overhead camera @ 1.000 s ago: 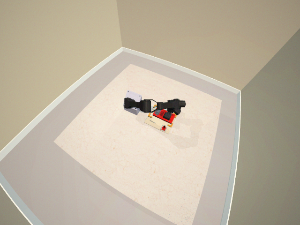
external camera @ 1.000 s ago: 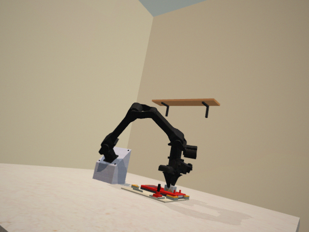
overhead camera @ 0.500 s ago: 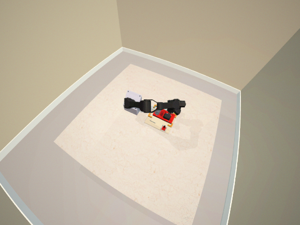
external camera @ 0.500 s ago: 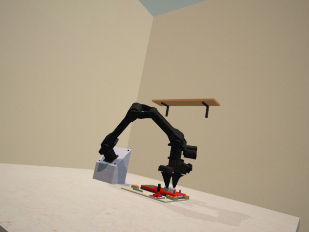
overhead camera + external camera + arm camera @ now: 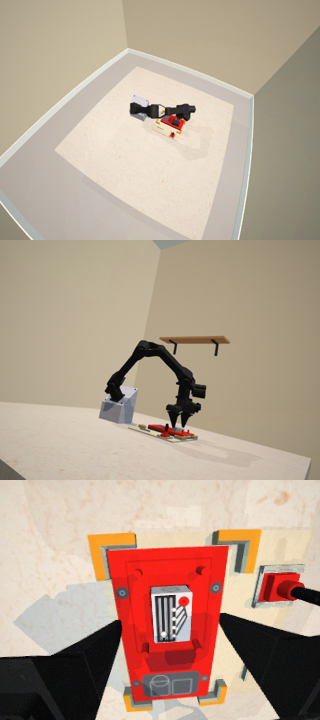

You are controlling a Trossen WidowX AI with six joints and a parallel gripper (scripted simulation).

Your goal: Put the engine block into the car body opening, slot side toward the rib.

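Observation:
The engine block, grey and white with dark slots and a red dot on its top face, sits upright at the opening in the red car body. It looks square to the body, and its top stands above the red surface. How deep it sits cannot be told; the rib cannot be made out. The gripper is open and empty, pointing down, with one finger on each side of the block, apart from it. The arm and gripper hide the block in the top view.
The car body lies on a cream board between orange corner brackets. Beside it, above the right finger in the wrist view, stands a red piece with a black post.

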